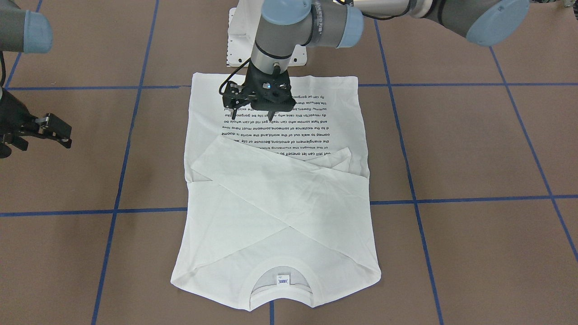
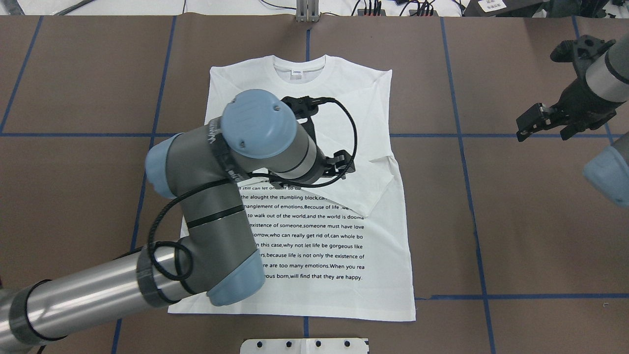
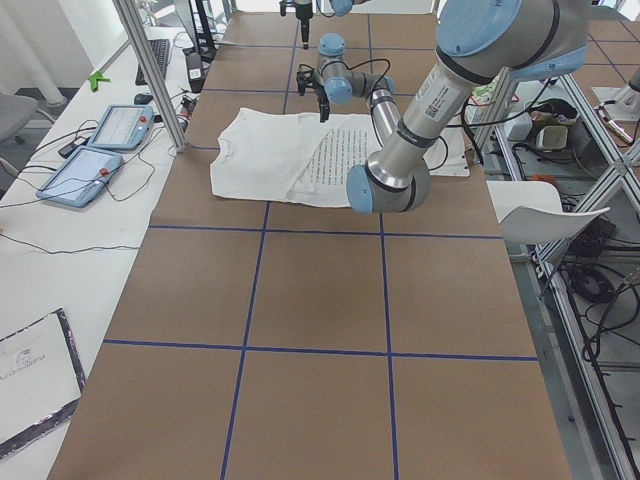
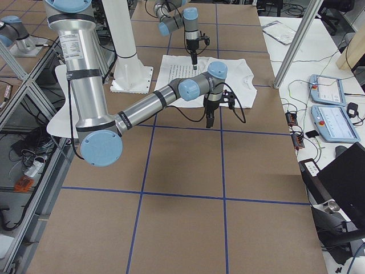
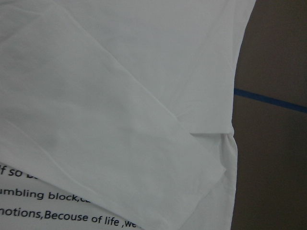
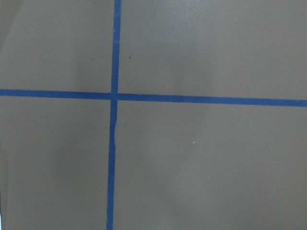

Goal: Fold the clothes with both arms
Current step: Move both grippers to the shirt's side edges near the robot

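The white long-sleeved T-shirt (image 1: 280, 216) lies flat on the brown table, black text side up, with both sleeves folded across the chest. Its neck points away from the robot. It also shows in the overhead view (image 2: 344, 236) and fills the left wrist view (image 5: 96, 96). My left gripper (image 1: 252, 118) hangs open and empty just above the printed text, near the folded sleeve edge. My right gripper (image 2: 543, 129) is open and empty, off the shirt over bare table on the robot's right. The right wrist view shows only table and tape.
A white metal pedestal (image 1: 237, 40) stands at the shirt's hem end, by the robot. Blue tape lines (image 2: 457, 147) grid the table. Side benches hold tablets (image 3: 100, 150) and metal posts (image 4: 293, 43). My left arm's wrist joints hang over the shirt's left half.
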Motion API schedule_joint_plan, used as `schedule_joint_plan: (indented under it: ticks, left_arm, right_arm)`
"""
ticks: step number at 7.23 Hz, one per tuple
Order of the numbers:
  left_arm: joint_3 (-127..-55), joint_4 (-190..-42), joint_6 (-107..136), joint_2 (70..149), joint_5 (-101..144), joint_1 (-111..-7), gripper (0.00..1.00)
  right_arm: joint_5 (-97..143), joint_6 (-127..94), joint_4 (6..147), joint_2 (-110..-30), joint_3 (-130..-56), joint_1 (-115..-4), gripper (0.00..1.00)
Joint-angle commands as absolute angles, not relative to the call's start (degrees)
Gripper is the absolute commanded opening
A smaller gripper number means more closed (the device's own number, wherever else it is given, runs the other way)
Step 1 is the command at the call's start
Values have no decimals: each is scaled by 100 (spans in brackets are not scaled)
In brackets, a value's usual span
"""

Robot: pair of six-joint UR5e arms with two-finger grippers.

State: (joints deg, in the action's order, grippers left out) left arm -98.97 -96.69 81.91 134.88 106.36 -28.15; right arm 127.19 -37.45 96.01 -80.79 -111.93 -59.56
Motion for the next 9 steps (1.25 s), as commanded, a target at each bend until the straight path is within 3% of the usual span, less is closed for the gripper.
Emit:
schedule_joint_plan:
  ticks: [1,3,7,9]
  left_arm:
    - [-10965,-9291,7561,12599,10635,-2917,100]
    - [-11503,-9290,7218,11999,10635,-2979,100]
    - [-11742,-9334,7154,11584,10661,-2979,99]
    - [-11733,-9325,7163,11584,10652,-2971,99]
  right_arm:
    - [12141,-5107,9206,-8226,-11679,-5032,100]
    - [11429,-7102,7581,-8507,-11715,-3803,100]
    - [9840,-9286,7733,-8411,-12155,-1359,100]
    - [9695,-9448,8496,-8070,-12217,-968,100]
